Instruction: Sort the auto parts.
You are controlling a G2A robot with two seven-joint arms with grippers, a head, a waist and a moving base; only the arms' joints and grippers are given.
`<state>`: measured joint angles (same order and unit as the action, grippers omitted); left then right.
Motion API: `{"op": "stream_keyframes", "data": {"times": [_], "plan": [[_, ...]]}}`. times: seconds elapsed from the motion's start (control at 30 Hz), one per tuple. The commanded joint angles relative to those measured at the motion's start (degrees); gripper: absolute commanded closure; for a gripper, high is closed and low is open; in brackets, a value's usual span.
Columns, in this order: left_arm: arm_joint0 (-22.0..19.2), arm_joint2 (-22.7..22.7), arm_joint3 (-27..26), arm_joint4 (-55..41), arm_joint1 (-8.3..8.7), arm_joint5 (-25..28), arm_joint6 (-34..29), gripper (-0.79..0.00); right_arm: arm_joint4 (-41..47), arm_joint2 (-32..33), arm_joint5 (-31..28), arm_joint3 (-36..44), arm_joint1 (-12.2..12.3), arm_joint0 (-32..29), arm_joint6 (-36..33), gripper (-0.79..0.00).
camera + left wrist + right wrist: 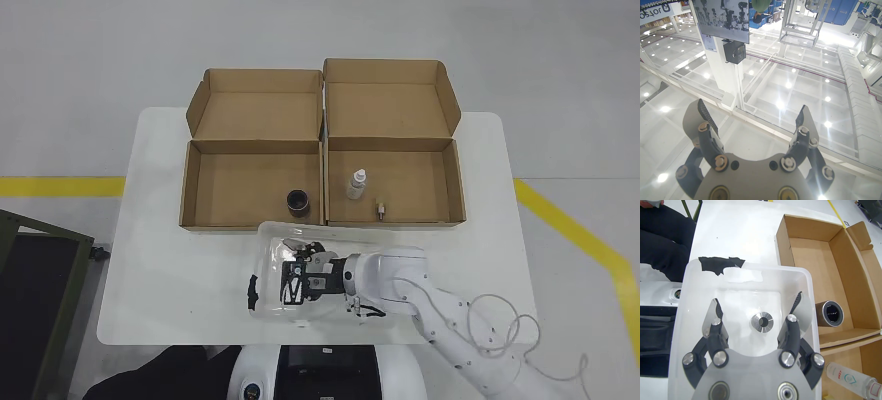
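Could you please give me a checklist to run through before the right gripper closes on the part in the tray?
1. Right gripper open: ok.
2. Collet below its jaws, in the tray: ok.
3. Gripper low enough to grip the collet: not yet.
4. Left gripper open, pointing at the ceiling, away from the tray: ok.
5. Left box and right box open: ok.
6. Which box takes the collet: cannot tell.
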<state>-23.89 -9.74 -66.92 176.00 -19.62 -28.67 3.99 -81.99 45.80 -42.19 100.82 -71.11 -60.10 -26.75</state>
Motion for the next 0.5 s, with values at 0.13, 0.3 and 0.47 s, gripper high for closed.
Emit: {"op": "stream_keyframes", "data": {"times": [0.13,0.3,0.47], "plan": [[0.00,0.00,0.00,0.00,0.00,0.00,0.00,-0.785,-1.59,-0.26,1.51,-2.11,-0.19,0.74,0.10,-0.622],[0.00,0.00,0.00,0.00,0.00,0.00,0.00,-0.785,-1.65,-0.79,1.94,-4.82,-0.49,1.55,0.30,-0.616],[0.00,0.00,0.00,0.00,0.00,0.00,0.00,-0.785,-1.60,-1.58,2.07,-6.83,-0.83,2.25,0.25,-0.594]]}}
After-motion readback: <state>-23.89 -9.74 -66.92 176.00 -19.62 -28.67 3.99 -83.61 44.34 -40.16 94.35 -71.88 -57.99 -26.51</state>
